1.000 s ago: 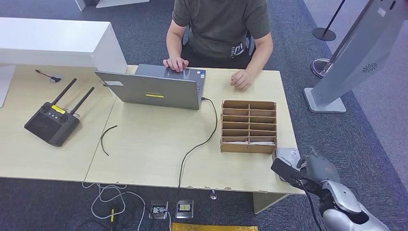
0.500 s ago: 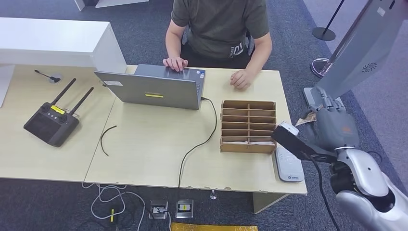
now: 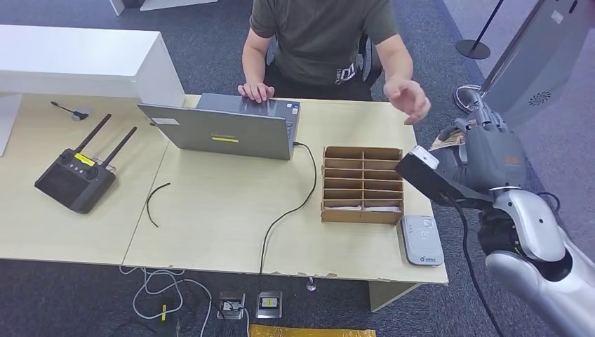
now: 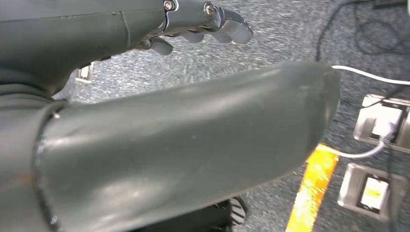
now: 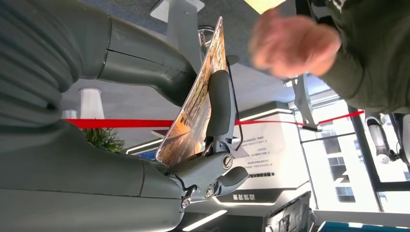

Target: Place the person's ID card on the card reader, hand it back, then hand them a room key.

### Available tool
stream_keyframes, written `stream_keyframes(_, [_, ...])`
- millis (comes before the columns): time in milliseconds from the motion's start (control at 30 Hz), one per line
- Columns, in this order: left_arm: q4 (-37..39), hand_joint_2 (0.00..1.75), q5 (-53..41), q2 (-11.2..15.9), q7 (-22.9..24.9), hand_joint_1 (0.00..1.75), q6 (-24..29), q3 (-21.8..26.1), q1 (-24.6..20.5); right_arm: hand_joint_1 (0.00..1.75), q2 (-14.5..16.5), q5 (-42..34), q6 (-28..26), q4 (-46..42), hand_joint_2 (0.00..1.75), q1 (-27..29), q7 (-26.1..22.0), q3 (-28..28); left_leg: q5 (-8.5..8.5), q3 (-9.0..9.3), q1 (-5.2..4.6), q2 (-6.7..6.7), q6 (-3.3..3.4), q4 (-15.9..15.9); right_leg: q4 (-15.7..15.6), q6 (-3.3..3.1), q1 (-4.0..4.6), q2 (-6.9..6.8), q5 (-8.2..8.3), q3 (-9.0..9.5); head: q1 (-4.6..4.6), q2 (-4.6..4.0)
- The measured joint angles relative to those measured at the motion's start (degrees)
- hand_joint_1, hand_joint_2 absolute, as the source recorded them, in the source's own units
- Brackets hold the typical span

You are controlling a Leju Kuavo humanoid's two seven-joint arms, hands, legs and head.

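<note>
Right hand (image 3: pixel 484 158) is now raised off the card reader (image 3: pixel 422 239), pinching the ID card (image 5: pixel 196 104); person's hand (image 3: pixel 408 98) is reaching over; handback is underway.

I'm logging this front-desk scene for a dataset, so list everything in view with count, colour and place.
table: one, light wood, centre.
laptop: one, grey, open in front of the person.
slotted box: one, brown cardboard, table's right part.
card reader: one, white-grey, table's right front corner.
remote controller: one, black with two antennas, table's left.
loose cable: one, black, left of centre.
white counter: one, far left.
kiosk: one, grey-white, on the floor at right.
person's hand: one, raised toward the card.
ID card: one, orange-patterned, pinched in the right hand.
right hand: grey, raised beside the table.
left hand: grey, hanging above the carpet.
</note>
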Motion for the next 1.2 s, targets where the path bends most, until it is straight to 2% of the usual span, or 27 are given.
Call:
stream_keyframes(233, [-0.3,0.00,0.0,0.3,0.8,0.00,0.0,-1.5,-0.8,1.75,3.9,0.7,-0.4,7.1,1.75,-2.5,-1.4,2.9,0.01,-0.01,0.02,-0.02,-0.02,0.0,0.0,-0.01,0.02,-0.02,0.00,-0.02,0.00,0.00])
stream_keyframes(467, [-0.4,0.00,-0.6,0.3,1.9,0.00,-0.1,-2.8,-0.8,1.75,6.1,1.9,-1.0,11.8,1.75,-2.7,-1.8,3.8,0.01,-0.02,0.01,-0.03,-0.02,0.0,0.0,-0.02,0.02,-0.03,-0.01,-0.04,0.00,0.00])
stream_keyframes(500, [-0.4,0.00,-0.6,0.3,1.9,0.00,-0.1,-2.9,-0.8,1.64,6.3,2.0,-1.0,12.3,1.75,-2.7,-1.7,3.8,0.01,-0.02,0.01,-0.03,-0.02,0.0,0.0,-0.02,0.02,-0.03,-0.01,-0.04,0.00,0.00])
stream_keyframes(533, [-0.4,0.00,-0.6,0.3,2.0,0.00,-0.1,-3.1,-0.8,1.20,6.5,2.2,-1.0,12.8,1.75,-2.7,-1.7,3.8,0.01,-0.02,0.01,-0.03,-0.02,0.0,0.0,-0.02,0.02,-0.02,-0.01,-0.04,0.00,0.00])
stream_keyframes(600, [-0.4,0.00,-0.6,0.3,2.1,0.00,-0.1,-3.3,-0.9,0.33,6.9,2.6,-1.1,13.8,0.87,-2.7,-1.8,3.7,0.01,-0.01,0.01,-0.02,-0.02,0.0,0.0,-0.01,0.02,-0.02,-0.01,-0.04,0.00,0.00])
stream_keyframes(633, [-0.4,0.00,-0.6,0.3,2.2,0.00,-0.1,-3.4,-0.9,0.00,7.0,3.0,-1.2,14.2,0.44,-2.6,-1.9,3.7,0.01,-0.01,0.01,-0.02,-0.02,0.0,0.0,-0.01,0.02,-0.02,-0.01,-0.04,0.00,0.00])
stream_keyframes(667, [-0.3,0.00,-0.6,0.3,2.2,0.00,-0.1,-3.6,-1.0,0.00,7.2,3.5,-1.2,14.6,0.00,-2.5,-2.0,3.6,0.01,-0.01,0.01,-0.02,-0.02,0.0,0.0,-0.01,0.02,-0.02,-0.01,-0.04,0.00,0.00])
stream_keyframes(1000, [-0.3,0.00,-0.4,0.3,2.0,0.00,0.2,-4.0,-1.7,0.00,9.1,10.3,-2.2,17.6,0.00,-1.3,-2.4,2.6,0.01,0.00,0.02,-0.01,-0.02,0.0,0.0,-0.02,0.03,0.00,-0.01,-0.04,0.00,0.00])
stream_keyframes(1200, [-0.3,0.00,0.0,0.3,1.6,0.00,0.2,-4.0,-1.8,0.00,10.2,11.1,-3.4,18.9,0.00,-0.4,-2.6,2.0,0.01,0.00,0.02,0.00,-0.02,0.0,0.0,-0.02,0.03,0.00,-0.01,-0.05,0.00,0.00])
